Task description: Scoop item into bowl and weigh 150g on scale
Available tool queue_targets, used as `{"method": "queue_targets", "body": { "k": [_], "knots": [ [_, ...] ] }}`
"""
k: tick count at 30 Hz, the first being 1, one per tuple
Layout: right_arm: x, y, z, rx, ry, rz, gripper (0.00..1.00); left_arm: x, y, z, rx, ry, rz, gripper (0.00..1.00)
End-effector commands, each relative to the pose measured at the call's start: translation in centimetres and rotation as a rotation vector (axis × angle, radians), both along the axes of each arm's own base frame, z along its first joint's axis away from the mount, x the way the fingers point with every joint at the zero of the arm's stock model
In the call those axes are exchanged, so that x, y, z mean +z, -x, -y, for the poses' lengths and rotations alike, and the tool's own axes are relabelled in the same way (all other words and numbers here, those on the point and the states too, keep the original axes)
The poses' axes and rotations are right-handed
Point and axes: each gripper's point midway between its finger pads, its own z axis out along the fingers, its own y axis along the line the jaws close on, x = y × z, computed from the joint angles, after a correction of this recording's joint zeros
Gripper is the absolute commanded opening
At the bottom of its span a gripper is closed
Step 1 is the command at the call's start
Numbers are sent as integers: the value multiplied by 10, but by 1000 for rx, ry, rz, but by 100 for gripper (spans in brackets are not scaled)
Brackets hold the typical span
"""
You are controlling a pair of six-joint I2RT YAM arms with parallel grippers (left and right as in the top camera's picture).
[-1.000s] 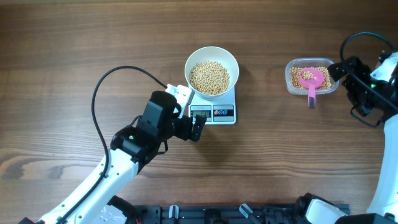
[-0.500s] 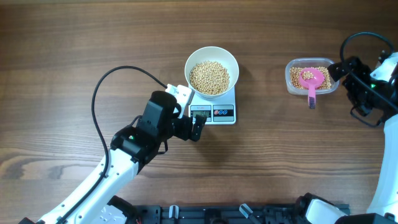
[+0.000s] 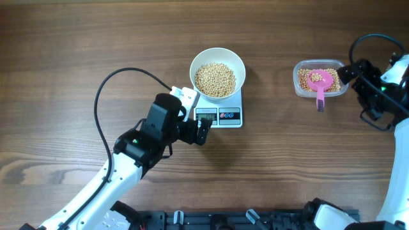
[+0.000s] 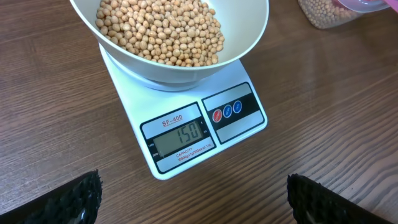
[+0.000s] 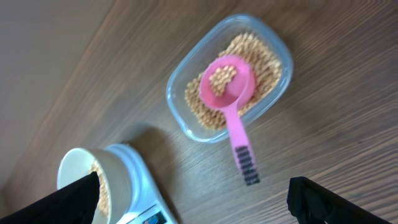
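We log: bowl (image 4: pixel 247 42) of beans (image 4: pixel 158 28) atop scale (image 4: pixel 127 87), display (image 4: pixel 179 134) reads 150 | left gripper (image 4: pixel 193 202) beside scale's front, jaws apart | right gripper (image 5: pixel 199 199) well right of scale, jaws apart

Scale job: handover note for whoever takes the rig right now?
Left gripper: open, empty, hovering just in front of the scale.
Right gripper: open, empty, beside the tub.
Bowl sits on the scale with beans in it. The pink scoop lies in the tub, holding a few beans.
Done: the display reads 150.
Left: probably nothing but backing the arms off.
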Motion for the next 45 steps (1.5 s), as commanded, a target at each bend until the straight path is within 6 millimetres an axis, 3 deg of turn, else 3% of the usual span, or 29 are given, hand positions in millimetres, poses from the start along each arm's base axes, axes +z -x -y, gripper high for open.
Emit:
{"method": "queue_targets", "body": {
  "k": [1, 4, 9, 14, 21, 30, 45],
  "knots": [
    [33, 3, -1, 64, 186, 99, 100, -3, 3, 3, -30, -6, 0, 100],
    [60, 2, -25, 244, 343, 222, 100, -3, 3, 3, -30, -6, 0, 100],
    [102, 19, -67, 506, 583, 414, 100, -3, 3, 3, -30, -6, 0, 100],
    [120, 43, -85, 591, 704, 536, 100, -3, 3, 3, -30, -6, 0, 100],
    [100, 71, -94, 534, 681, 639, 100, -2, 3, 3, -30, -6, 0, 100],
    [76, 84, -113, 530, 723, 860, 100, -3, 3, 3, -30, -6, 0, 100],
    [45, 98, -115, 486, 788, 1019, 100, -3, 3, 3, -30, -6, 0, 100]
  ]
}}
